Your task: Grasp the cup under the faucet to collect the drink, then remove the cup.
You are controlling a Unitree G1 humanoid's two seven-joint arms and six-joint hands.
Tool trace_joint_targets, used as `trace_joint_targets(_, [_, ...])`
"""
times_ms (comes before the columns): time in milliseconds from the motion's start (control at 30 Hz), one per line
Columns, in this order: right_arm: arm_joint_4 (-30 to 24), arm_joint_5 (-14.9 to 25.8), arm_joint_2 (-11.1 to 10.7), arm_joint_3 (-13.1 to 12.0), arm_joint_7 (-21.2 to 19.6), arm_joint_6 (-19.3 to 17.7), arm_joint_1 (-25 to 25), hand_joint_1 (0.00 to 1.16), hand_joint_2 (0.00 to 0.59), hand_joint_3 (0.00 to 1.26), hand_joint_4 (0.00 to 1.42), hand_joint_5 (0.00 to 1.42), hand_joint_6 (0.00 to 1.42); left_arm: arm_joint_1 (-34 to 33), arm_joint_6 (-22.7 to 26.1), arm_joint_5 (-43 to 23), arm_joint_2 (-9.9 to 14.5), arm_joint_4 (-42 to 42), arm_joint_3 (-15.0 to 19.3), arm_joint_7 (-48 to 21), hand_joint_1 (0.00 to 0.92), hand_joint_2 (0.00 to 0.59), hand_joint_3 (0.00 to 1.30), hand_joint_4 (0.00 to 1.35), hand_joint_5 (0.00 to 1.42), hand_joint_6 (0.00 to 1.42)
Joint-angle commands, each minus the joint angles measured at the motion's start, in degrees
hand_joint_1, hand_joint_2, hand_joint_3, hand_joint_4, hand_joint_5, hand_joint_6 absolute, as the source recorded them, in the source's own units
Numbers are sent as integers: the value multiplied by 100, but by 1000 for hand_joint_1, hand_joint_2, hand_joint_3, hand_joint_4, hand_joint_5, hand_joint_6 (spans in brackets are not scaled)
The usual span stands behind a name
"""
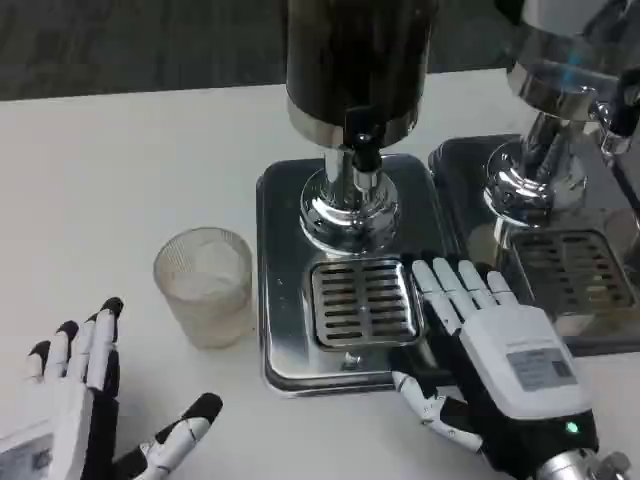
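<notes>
The cup [205, 283], a clear ribbed tumbler, stands upright on the white bench [120, 170], just beyond the fingertips of the left hand [75, 400] and apart from them. That hand lies low at the near edge, palm down, its fingers [88, 345] spread and straight, thumb angled out toward the tray; it holds nothing.

The cup sits just beside the left rim of the metal drip tray [275, 300], not on it, and so is off to the side of the faucet [362, 150] rather than beneath it. The faucet hangs from the dark drink dispenser [355, 60], above the slotted grate [362, 300].

The right hand [490, 360] rests palm down at the right edge of that tray, its fingers [455, 285] laid flat and close together, their tips just beside the right edge of the grate. The thumb points left along the tray's front rim. This hand grips nothing either.

Beyond the right fingertips, a second dispenser [560, 90] stands on its own tray [590, 280].
</notes>
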Motion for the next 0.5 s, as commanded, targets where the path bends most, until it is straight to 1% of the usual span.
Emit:
trace_joint_targets(33, [-68, -9, -53, -10, 32, -57, 6, 188, 476, 0, 0, 0, 0, 25, 28, 12, -27, -51, -19, 31, 0, 147, 0, 0, 0, 0])
trace_joint_targets(267, [-61, -11, -20, -8, 16, -31, 23, 189, 476, 0, 0, 0, 0, 8, 22, 15, -9, -46, -23, 5, 0, 147, 0, 0, 0, 0])
trace_joint_targets(500, [-69, -1, -38, -21, 29, -39, 28, 192, 484, 0, 0, 0, 0, 35, 23, 44, -29, -76, -41, 37, 0, 147, 0, 0, 0, 0])
